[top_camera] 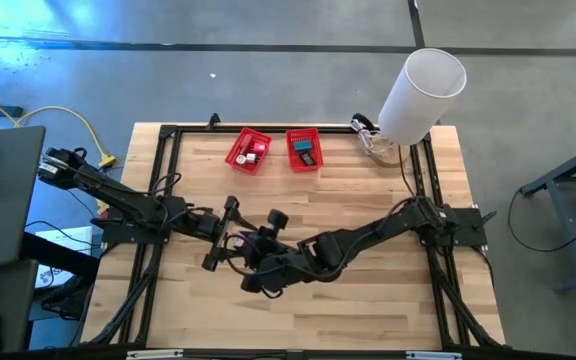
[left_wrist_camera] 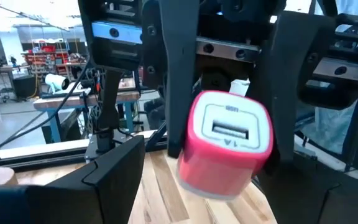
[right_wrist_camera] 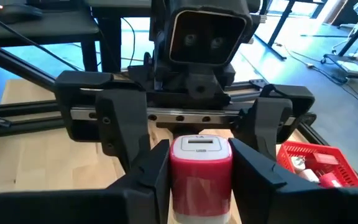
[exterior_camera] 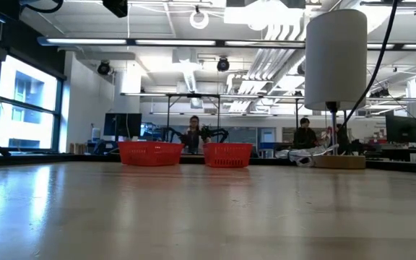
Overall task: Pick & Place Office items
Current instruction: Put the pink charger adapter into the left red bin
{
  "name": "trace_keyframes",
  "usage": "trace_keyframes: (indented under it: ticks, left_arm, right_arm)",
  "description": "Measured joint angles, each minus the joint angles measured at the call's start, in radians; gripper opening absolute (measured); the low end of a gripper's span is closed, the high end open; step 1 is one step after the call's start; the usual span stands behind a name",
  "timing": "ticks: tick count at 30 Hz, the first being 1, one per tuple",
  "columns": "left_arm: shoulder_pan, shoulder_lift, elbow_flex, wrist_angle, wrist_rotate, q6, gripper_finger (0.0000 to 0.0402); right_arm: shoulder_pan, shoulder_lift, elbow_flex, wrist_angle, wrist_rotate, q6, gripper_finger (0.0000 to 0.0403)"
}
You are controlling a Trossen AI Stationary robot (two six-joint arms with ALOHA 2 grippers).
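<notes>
Right gripper [right_wrist_camera: 194,165] clamps a pink, white-topped block [right_wrist_camera: 199,171].

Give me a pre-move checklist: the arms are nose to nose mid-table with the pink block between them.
1. Right gripper grip on the pink block: ok, fingers pressed on both sides.
2. Left gripper open: ok, fingers spread wide, facing the block.
3. Left gripper's fingers lined up on the block's free faces: cannot tell.
4. Block off the table: ok, it looks lifted in the left wrist view.
5. Path to the left basket and right basket: ok, bare wood between.
6. Room left in the baskets: cannot tell; both already hold items.
</notes>
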Motion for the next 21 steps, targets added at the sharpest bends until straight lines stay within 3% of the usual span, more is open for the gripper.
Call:
trace_keyframes:
  ticks: [8, 12, 18, 21]
  left_arm:
    - [0.000, 0.000, 0.000, 0.005, -0.015, -0.001, 0.0275]
    - [-0.001, 0.000, 0.000, 0.008, -0.021, 0.000, 0.0228]
    - [0.000, 0.000, 0.000, 0.007, -0.024, 0.014, 0.0128]
    - [-0.001, 0.000, 0.000, 0.000, -0.020, 0.011, 0.0126]
  right_arm:
    - [-0.007, 0.000, 0.000, 0.020, -0.023, -0.013, 0.0116]
    - [-0.008, 0.000, 0.000, 0.020, -0.021, -0.015, 0.0116]
    - [-0.008, 0.000, 0.000, 0.024, -0.020, 0.010, 0.0116]
    - [-0.007, 0.000, 0.000, 0.019, -0.025, 0.023, 0.0138]
